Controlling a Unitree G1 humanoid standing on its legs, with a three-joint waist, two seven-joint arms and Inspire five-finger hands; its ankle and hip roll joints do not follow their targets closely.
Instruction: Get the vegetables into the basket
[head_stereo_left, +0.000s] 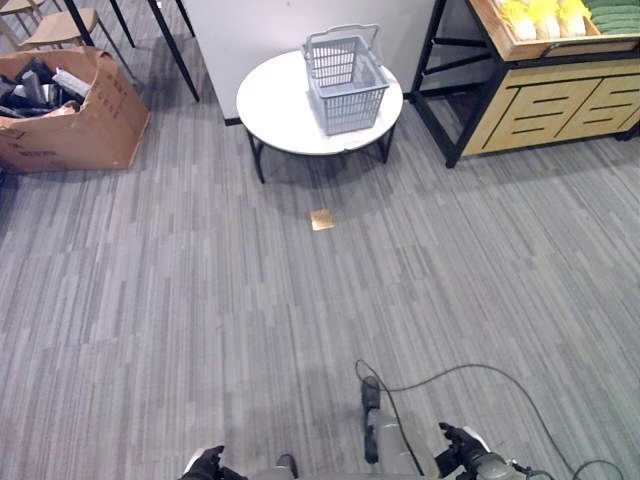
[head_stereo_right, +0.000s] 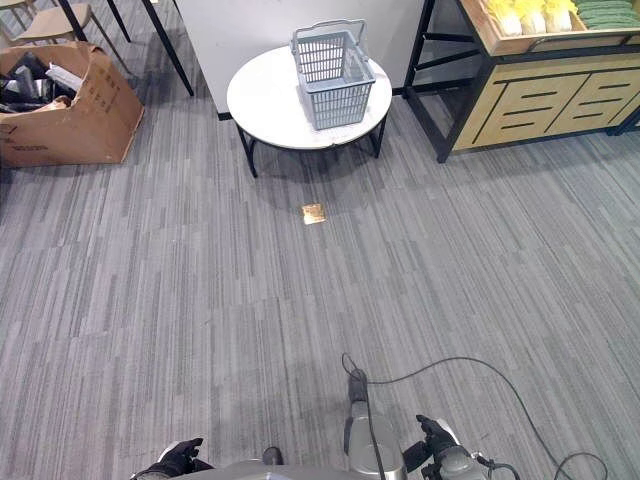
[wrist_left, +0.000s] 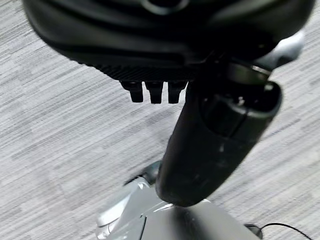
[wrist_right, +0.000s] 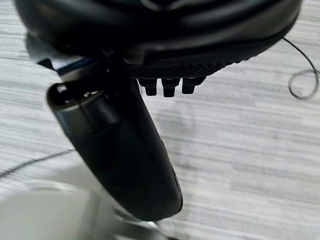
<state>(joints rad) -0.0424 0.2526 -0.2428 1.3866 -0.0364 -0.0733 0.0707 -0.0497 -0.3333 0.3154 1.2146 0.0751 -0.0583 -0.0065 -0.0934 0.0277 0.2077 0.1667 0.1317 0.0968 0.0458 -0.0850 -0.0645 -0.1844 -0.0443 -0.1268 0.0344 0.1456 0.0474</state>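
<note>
A pale blue plastic basket (head_stereo_left: 345, 80) with its handle up stands empty on a round white table (head_stereo_left: 270, 112) at the far middle. Vegetables lie on a wooden shelf at the far right: yellow-white cabbages (head_stereo_left: 545, 18) and dark green cucumbers (head_stereo_left: 612, 12) beside them. My left hand (head_stereo_left: 207, 466) hangs low at the near edge, far from the table. In the left wrist view my left hand (wrist_left: 210, 145) has relaxed fingers and holds nothing above the carpet. My right hand (head_stereo_left: 460, 448) is low at the near right; the right wrist view shows my right hand (wrist_right: 120, 155) just as relaxed and empty.
A wooden display stand (head_stereo_left: 560, 105) on a black frame carries the vegetable shelf. An open cardboard box (head_stereo_left: 60, 110) of odds and ends sits at the far left, with a chair (head_stereo_left: 55, 25) behind it. A small brass floor plate (head_stereo_left: 322, 219) lies before the table. Grey striped carpet stretches between me and the table.
</note>
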